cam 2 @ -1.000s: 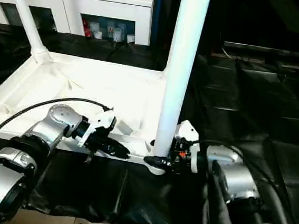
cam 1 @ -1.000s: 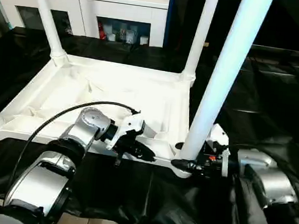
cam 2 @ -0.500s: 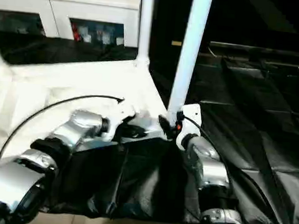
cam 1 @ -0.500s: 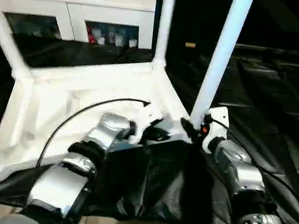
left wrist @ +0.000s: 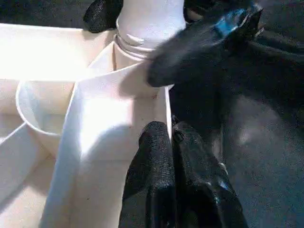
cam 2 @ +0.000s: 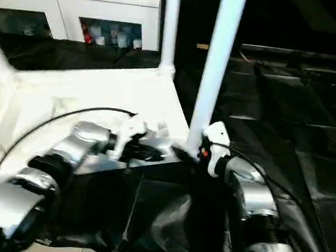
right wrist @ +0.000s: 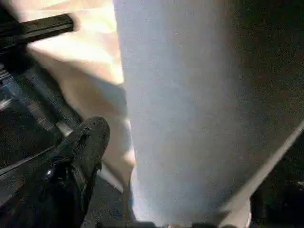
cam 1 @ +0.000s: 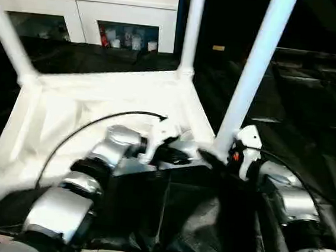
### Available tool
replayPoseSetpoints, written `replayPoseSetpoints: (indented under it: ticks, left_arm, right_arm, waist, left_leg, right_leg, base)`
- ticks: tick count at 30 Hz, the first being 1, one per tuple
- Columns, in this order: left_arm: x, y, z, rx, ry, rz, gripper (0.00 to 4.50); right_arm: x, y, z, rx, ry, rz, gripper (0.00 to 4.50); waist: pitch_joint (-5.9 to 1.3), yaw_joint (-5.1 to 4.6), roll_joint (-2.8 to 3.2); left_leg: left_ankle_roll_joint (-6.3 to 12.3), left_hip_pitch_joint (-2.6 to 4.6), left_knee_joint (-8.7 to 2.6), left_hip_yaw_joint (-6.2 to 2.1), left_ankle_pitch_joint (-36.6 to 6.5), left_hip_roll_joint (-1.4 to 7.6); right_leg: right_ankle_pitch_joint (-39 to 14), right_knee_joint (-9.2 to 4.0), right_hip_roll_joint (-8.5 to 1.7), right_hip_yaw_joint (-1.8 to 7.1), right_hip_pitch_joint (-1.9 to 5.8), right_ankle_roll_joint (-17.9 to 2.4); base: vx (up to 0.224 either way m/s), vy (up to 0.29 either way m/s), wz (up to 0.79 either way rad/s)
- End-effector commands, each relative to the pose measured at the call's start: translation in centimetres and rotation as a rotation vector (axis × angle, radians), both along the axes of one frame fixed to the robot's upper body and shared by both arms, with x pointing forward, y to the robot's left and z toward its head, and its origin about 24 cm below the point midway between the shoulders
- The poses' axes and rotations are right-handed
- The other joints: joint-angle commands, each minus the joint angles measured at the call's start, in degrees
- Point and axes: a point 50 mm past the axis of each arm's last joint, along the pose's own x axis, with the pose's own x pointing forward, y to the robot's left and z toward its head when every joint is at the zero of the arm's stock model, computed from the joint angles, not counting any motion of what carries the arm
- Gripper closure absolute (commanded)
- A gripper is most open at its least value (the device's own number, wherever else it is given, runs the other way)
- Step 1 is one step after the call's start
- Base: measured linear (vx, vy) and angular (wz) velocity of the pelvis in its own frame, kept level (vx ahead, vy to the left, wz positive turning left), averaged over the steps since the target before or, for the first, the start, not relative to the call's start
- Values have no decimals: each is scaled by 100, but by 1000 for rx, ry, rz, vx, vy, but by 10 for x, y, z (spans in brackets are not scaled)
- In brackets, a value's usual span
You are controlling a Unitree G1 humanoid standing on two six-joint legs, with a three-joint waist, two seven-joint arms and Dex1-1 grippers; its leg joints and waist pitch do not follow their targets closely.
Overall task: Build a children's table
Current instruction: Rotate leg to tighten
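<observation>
Tabletop point(cam 1: 93, 104) of the children's table lies upside down on black sheeting point(cam 1: 290, 96), ribbed underside up, with white legs standing from its corner sockets, the near leg point(cam 1: 253, 74) rising beside the robot's right arm. The left tool point(left wrist: 176, 156), its two black fingers pressed together, grips the tabletop's rim just beside that leg's socket. The right tool point(cam 1: 212, 160) sits at the foot of the near leg; one dark finger point(right wrist: 83, 142) shows beside the tube, and the fingers stand well apart, not gripping it. Seating this leg well likely calls for keeping the tube upright over its socket while the left tool steadies the rim (a tilted push could jam the joint or slide the top on the slick sheeting). Behind, a white cabinet point(cam 1: 95, 12) with glass doors lines the dim room.
</observation>
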Motion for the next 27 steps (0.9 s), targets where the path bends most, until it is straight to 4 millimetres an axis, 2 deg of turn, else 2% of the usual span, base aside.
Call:
replayPoseSetpoints:
  ticks: [1, 3, 5, 6, 8, 10, 14, 19, 23, 25, 26, 27]
  left_arm:
    - [-7, -15, 5, -29, -9, -145, 450]
    - [-8, -10, 6, -21, -2, -168, 450]
    - [-8, -7, 6, -17, 4, -182, 450]
    - [-8, -5, 7, -12, 6, -196, 450]
    - [-8, -2, 8, -5, 13, -216, 450]
    - [-9, 0, 9, 3, 18, -236, 450]
    - [-9, 0, 9, 3, 20, -243, 450]
    - [-10, 3, 8, 9, 28, -249, 450]
    - [-10, 5, 6, 17, 32, -238, 450]
    - [-6, 3, 4, 23, 24, -169, 450]
    - [-4, 0, 4, 22, 14, -129, 450]
    - [-4, 0, 4, 22, 14, -129, 450]
  right_arm:
    - [-12, 19, -5, 7, 66, 193, 39]
    - [-16, 17, -3, 14, 94, 263, 39]
    - [-19, 16, -2, 17, 107, 307, 63]
    - [-21, 16, -2, 19, 123, 335, 71]
    - [-24, 16, -2, 18, 150, 384, 75]
    - [-26, 17, -3, 15, 167, 413, 104]
    - [-26, 18, -3, 17, 172, 421, 134]
    - [-28, 20, -3, 27, 186, 433, 183]
    - [-29, 20, -3, 41, 190, 423, 191]
    - [-27, 22, -5, 43, 156, 355, 191]
    - [-24, 23, -7, 43, 137, 308, 191]
    - [-24, 23, -7, 43, 137, 308, 191]
  waist:
    - [-331, 24, -82]
    - [-324, 25, -98]
    - [-305, 42, -88]
    - [-299, 44, -106]
    - [-295, 68, -101]
    - [-290, 84, -109]
    - [-294, 109, -113]
    - [-307, 122, -112]
    - [-309, 127, -101]
    - [-306, 123, -99]
    - [-287, 119, -95]
    - [-287, 119, -95]
  left_leg:
    - [693, 68, -282, -32, -1001, 133]
    - [650, 81, -295, -35, -1118, 137]
    - [558, 87, -317, -38, -1298, 151]
    - [498, 98, -325, -38, -1385, 154]
    - [426, 117, -330, -35, -1477, 157]
    - [397, 99, -340, -45, -1459, 158]
    - [346, 105, -339, -45, -1401, 158]
    - [369, 91, -330, -48, -1265, 153]
    - [371, 99, -327, -45, -1283, 150]
    - [357, 97, -330, -45, -1306, 151]
    - [298, 106, -345, -45, -1436, 153]
    - [298, 106, -345, -45, -1436, 153]
  right_leg:
    - [-316, -315, -259, 128, 295, -1600]
    - [-524, -333, -257, 127, 297, -1586]
    - [-861, -360, -272, 135, 279, -1556]
    - [-1011, -376, -273, 138, 272, -1530]
    - [-1193, -392, -280, 146, 257, -1503]
    - [-1253, -386, -288, 149, 264, -1461]
    - [-1298, -384, -296, 153, 254, -1416]
    - [-1046, -354, -289, 146, 266, -1455]
    - [-1023, -359, -286, 146, 266, -1460]
    - [-1038, -361, -285, 144, 262, -1460]
    - [-1262, -384, -287, 146, 245, -1418]
    - [-1262, -384, -287, 146, 245, -1418]
  base:
    - [0, 0, 0]
    - [0, 0, 0]
    - [0, 0, 0]
    - [0, 0, 0]
    - [0, 0, 0]
    - [0, 0, 0]
    - [0, 0, 0]
    - [0, 0, 0]
    - [0, 0, 0]
    - [0, 0, 0]
    - [0, 0, 0]
    - [0, 0, 0]
